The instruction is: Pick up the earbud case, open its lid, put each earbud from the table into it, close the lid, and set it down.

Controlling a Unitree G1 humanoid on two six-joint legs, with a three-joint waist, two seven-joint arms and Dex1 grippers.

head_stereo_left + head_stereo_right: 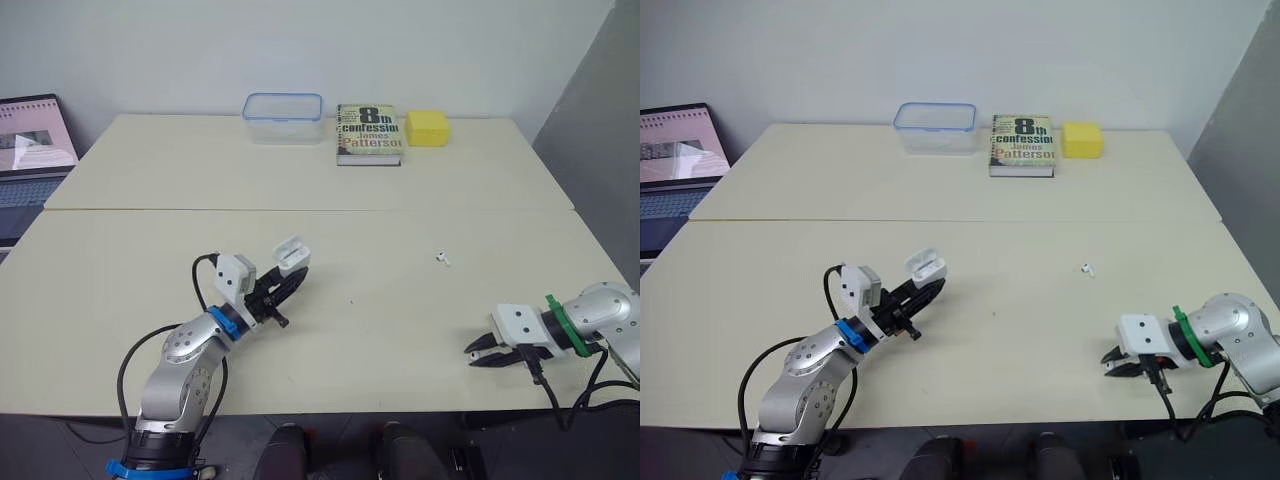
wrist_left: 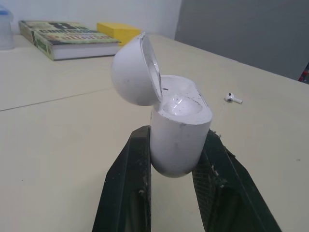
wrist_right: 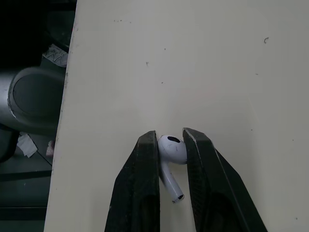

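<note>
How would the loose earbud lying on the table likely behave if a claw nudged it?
The earbud looks tiny, so it is probably very light: a nudge could send it skidding. Its rounded head and smooth stem suggest it may roll or slip out of a pinch.

Only one readable item in front of me: the book (image 1: 1022, 145), lying flat at the far side of the table (image 1: 790, 170). Its cover reads, top to bottom, a large "8th", then "confession" (the last letter is hard to make out), "James", "Patterson". On the laptop (image 1: 30, 150) at my left, the screen content is too small to read.
</note>
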